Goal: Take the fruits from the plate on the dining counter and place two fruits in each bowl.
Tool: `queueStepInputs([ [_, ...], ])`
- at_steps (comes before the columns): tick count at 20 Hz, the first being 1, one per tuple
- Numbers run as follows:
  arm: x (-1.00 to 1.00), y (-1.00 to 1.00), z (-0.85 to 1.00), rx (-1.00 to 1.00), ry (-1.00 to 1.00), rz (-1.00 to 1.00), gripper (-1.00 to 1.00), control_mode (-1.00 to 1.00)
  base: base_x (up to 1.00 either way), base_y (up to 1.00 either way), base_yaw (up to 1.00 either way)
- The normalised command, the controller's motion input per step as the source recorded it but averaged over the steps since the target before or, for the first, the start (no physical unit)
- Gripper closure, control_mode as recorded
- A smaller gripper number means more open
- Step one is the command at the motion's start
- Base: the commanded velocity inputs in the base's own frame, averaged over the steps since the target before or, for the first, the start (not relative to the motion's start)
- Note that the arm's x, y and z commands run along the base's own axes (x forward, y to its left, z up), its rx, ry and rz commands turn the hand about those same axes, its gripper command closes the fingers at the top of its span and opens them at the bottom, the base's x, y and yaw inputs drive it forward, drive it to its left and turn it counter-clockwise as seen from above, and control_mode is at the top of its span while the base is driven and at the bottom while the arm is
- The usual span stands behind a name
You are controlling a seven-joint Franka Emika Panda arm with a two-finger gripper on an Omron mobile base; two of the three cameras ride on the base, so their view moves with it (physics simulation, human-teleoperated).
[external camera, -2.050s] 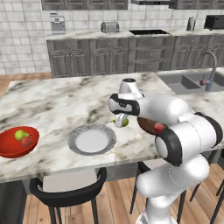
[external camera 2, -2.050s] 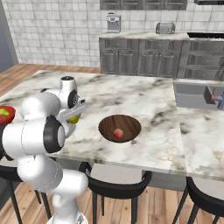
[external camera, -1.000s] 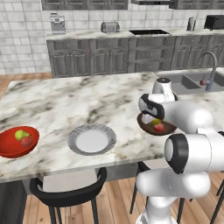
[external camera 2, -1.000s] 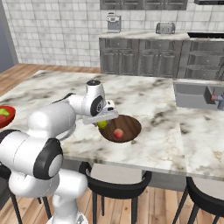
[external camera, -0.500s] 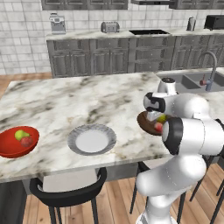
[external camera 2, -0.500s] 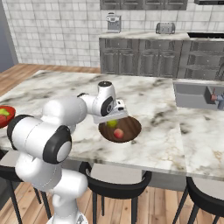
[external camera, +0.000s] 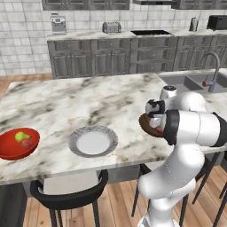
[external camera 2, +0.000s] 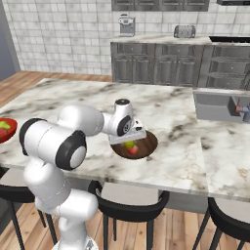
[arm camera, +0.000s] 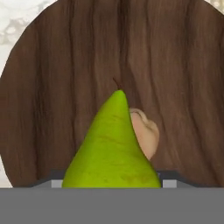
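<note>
Claw (external camera 2: pixel 131 142) grips the green pear (arm camera: pixel 111 144) just above the brown bowl (external camera 2: pixel 146 144), where a reddish fruit (external camera 2: pixel 133 150) lies; released carelessly, it might knock that one and roll.

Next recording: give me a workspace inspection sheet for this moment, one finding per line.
Surface: white marble dining counter, veined grey-brown.
Job's things: grey-rimmed white plate bare; glossy red bowl holds a yellow-green pear and a reddish fruit; dark brown wooden bowl holds a reddish fruit.
Clutter: nothing seen.
Tool: shut on a second yellow-green pear, over the brown bowl.
Cables: nothing seen.
Surroundings: grey cabinets, sink, black stools.
</note>
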Motion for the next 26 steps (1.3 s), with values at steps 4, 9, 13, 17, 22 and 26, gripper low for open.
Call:
queueStepInputs([
  [4, 0.19, -0.26, -0.01, 0.0, 0.0, 0.0, 1.0, -1.0, 0.0, 0.0, 0.0],
  [9, 0.13, -0.23, 0.0, 0.0, 0.0, 0.0, 1.0, -1.0, 0.0, 0.0, 0.0],
  [13, 0.0, 0.0, -0.21, 0.0, 0.01, 0.0, 1.0, -1.0, 0.0, 0.0, 0.0],
  [17, 0.0, 0.01, -0.12, 0.0, 0.0, 0.0, -1.0, -1.0, 0.0, 0.0, 0.0],
  [22, 0.0, 0.0, 0.0, 0.0, 0.0, 0.0, -1.0, -1.0, 0.0, 0.0, 0.0],
  [26, 0.0, 0.0, 0.04, 0.0, 0.0, 0.0, -1.0, -1.0, 0.0, 0.0, 0.0],
])
